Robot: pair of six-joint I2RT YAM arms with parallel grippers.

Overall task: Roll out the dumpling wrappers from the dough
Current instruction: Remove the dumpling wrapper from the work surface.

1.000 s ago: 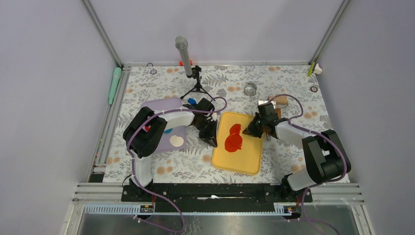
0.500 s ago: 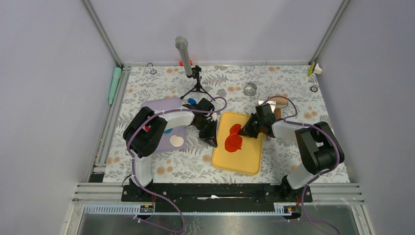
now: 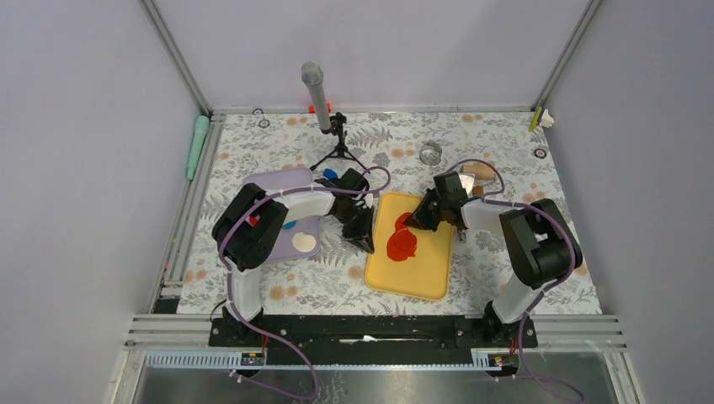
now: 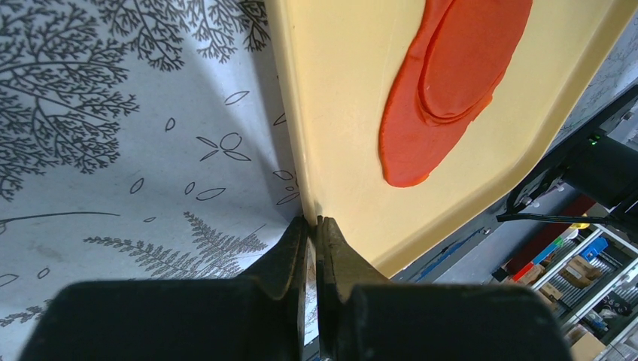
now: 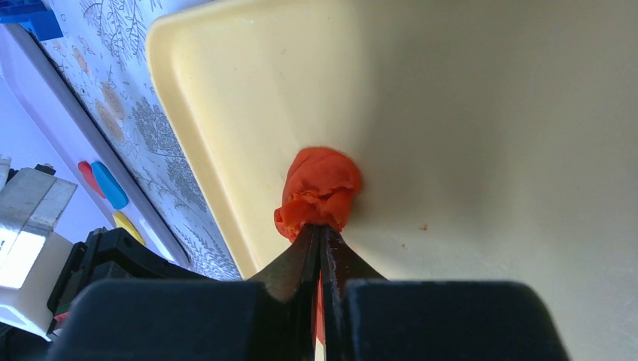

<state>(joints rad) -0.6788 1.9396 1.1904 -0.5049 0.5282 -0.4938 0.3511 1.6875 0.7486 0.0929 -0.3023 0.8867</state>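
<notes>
the table [image 3: 505,151], covered in a leafy cloth, carries a yellow tray [image 3: 421,273] between the two arms, its long side running away from the bases. the left gripper [image 3: 368,241] sits at the tray's left rim with its jaws all but closed. in the wrist view they seem to pinch that rim, i judge to steady the tray. the right gripper [image 3: 418,220] reaches in from the tray's right side at the far end. its jaws are shut tight at a crumpled red lump of dough [image 3: 403,220] that rests on the tray floor near the far left corner. the wrappers [image 3: 402,246], flat red discs overlapping one another, lie mid-tray, just on the bases' side of the lump. whether they touch it i cannot tell.

the next move likely turns on this: the lump lies straight ahead of the right fingertips, toward the left rim, with the discs to its near side. the right arm is nearer and already at the lump, while the left is taken up with the tray. the lump is not yet flattened.
</notes>
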